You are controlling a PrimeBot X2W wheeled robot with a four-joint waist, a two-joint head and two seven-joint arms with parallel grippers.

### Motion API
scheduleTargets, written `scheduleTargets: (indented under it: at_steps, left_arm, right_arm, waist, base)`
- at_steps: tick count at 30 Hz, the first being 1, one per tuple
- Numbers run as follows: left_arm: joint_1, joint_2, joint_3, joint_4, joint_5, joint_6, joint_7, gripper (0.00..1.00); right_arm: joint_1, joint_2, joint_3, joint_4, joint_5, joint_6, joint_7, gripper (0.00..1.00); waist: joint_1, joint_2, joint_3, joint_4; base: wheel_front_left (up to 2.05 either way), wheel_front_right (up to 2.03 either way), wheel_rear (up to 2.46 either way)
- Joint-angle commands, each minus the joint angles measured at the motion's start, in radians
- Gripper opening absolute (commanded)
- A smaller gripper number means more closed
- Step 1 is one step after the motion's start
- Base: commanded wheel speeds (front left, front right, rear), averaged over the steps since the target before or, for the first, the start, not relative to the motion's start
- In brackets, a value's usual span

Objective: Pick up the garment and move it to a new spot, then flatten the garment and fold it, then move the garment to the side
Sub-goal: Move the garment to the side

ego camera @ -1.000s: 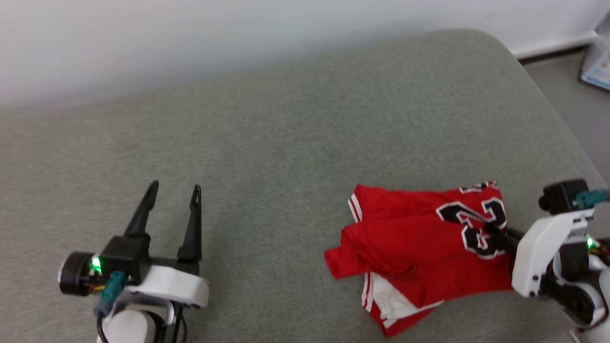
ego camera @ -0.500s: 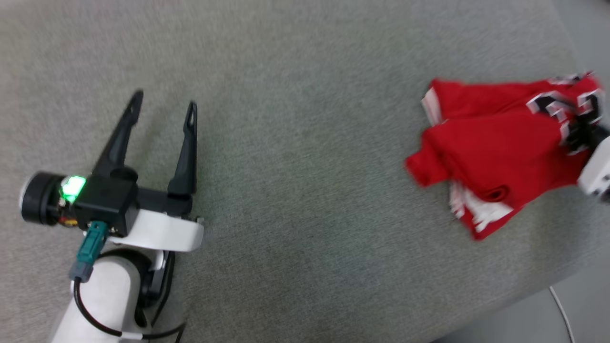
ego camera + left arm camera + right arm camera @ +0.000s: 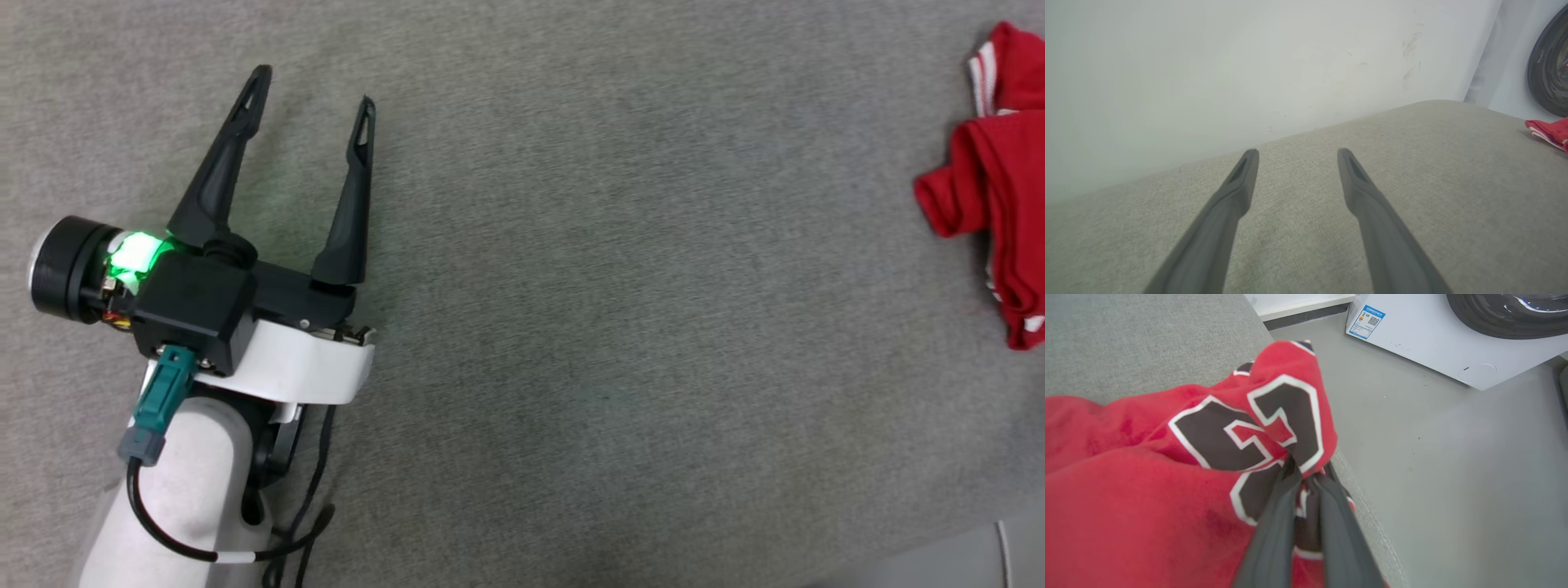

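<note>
Right jaws tight on garment (image 3: 1106, 522) numerals (image 3: 1208, 443).

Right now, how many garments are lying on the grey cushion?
1. The red garment lies bunched at the right edge of the cushion, and the right end effector is shut on its printed part. The head view cuts it off, so more may be hidden.

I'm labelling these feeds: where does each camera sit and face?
Head view: on the head, looking down at the grey cushion, open left gripper at left.
Left wrist view: on that wrist, facing along its fingers toward the wall.
Right wrist view: on that wrist, right gripper shut on the garment.
Shared: all three show the garment.
</note>
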Motion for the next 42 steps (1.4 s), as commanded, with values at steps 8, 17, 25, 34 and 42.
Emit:
scheduleTargets:
  at_steps: [8,17,25,34,42]
  left_arm:
    - [0.001,-0.013,-0.012,0.032,-0.015,0.001,-0.024,1.0]
    - [0.101,-0.053,-0.021,0.147,-0.061,0.026,-0.083,1.0]
    - [0.211,-0.094,-0.019,0.267,-0.113,0.05,-0.128,1.0]
    - [0.307,-0.121,-0.006,0.367,-0.158,0.066,-0.159,1.0]
    - [0.384,-0.125,0.015,0.423,-0.177,0.081,-0.176,1.0]
  right_arm:
    - [-0.023,0.04,-0.095,0.029,-0.148,-0.002,-0.139,1.0]
    - [0.077,0.107,-0.111,-0.081,-0.29,-0.002,-0.324,1.0]
    - [0.279,0.204,-0.044,-0.243,-0.262,-0.002,-0.396,1.0]
    - [0.542,0.321,0.032,-0.45,-0.208,-0.002,-0.385,1.0]
    - [0.718,0.404,0.128,-0.566,-0.166,-0.002,-0.369,1.0]
  waist:
    - [-0.0002,0.0,-0.025,0.032]
    - [-0.0002,0.0,-0.199,0.074]
    - [-0.0002,0.0,-0.375,0.125]
    - [-0.0002,0.0,-0.517,0.202]
    - [-0.0002,0.0,-0.616,0.265]
  base:
    - [0.0,0.0,0.0]
    - [0.0,0.0,0.0]
    - [0.0,0.0,0.0]
    - [0.0,0.0,0.0]
    - [0.0,0.0,0.0]
